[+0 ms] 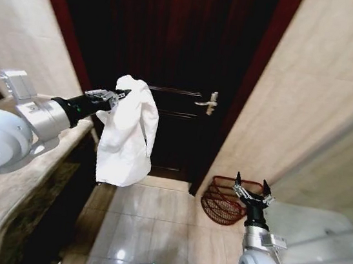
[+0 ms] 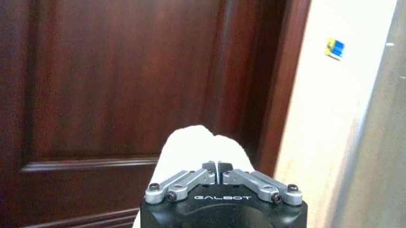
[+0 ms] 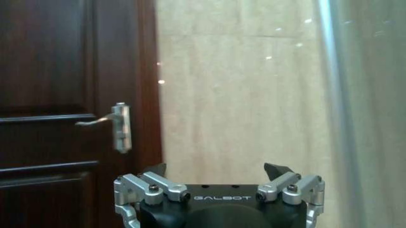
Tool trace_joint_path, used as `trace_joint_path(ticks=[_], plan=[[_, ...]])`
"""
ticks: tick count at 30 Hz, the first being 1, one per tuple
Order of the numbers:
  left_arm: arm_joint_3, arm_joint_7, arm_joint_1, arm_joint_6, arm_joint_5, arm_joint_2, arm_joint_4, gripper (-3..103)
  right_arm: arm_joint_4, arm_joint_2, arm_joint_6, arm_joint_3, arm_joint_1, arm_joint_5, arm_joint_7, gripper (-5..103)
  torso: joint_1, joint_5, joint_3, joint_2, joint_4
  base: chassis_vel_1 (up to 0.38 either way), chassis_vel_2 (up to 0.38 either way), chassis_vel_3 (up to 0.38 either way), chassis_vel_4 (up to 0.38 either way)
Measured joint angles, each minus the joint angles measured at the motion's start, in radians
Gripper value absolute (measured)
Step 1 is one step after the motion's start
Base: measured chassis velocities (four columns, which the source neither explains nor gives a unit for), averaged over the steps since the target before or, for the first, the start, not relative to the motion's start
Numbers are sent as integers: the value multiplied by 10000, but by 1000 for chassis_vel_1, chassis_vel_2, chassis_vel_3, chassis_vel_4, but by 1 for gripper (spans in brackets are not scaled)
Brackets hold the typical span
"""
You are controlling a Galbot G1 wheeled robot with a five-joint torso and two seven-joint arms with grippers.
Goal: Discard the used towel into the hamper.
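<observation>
Left claw (image 1: 121,94): clamped on the towel's top edge, held out high in front of the door, above the desk edge. In the left wrist view the left claw (image 2: 217,167) has its jaws together with white cloth pinched between them.
Towel (image 1: 127,135): white, hangs free from the pinch, draped in folds, lower end well above the floor; touches nothing else that I can see. From the wrist it shows as a white hump, towel (image 2: 199,147), beyond the jaws.
Desk (image 1: 10,182): marble counter along the left side, under the left arm.
Door (image 1: 180,54): dark wood, shut, handle at mid height.
Hamper (image 1: 226,200): red-brown wire basket on the floor in the corner by the door frame, low and to the right of the towel, well apart from it.
Right claw (image 1: 252,193): jaws apart, holding nothing, pointing forward, just in front of the hamper. Right wrist view agrees, right claw (image 3: 217,172) spread.
Progress: towel picked up and lifted; carry across, lowering and drop into the hamper not yet done.
</observation>
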Motion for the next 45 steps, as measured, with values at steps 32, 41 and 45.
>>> trace_joint_path(ticks=[32,41,45], plan=[[788,2979,3207,-850,5245,-3557,751,1,239,-41,-29,30,-320,-228,48,100,0,-5,0,2,-1,-129,-125,-125,-126],[1730,3943,3805,-2813,7887,-4510,2742,1,145,63,136,104,-512,-246,53,100,0,0,0,2,-3,-84,-83,-98,-95],[2593,4360,3985,-3497,9075,-4980,3310,1,103,78,227,141,-557,-231,113,100,0,-2,0,2,6,0,0,0,0]])
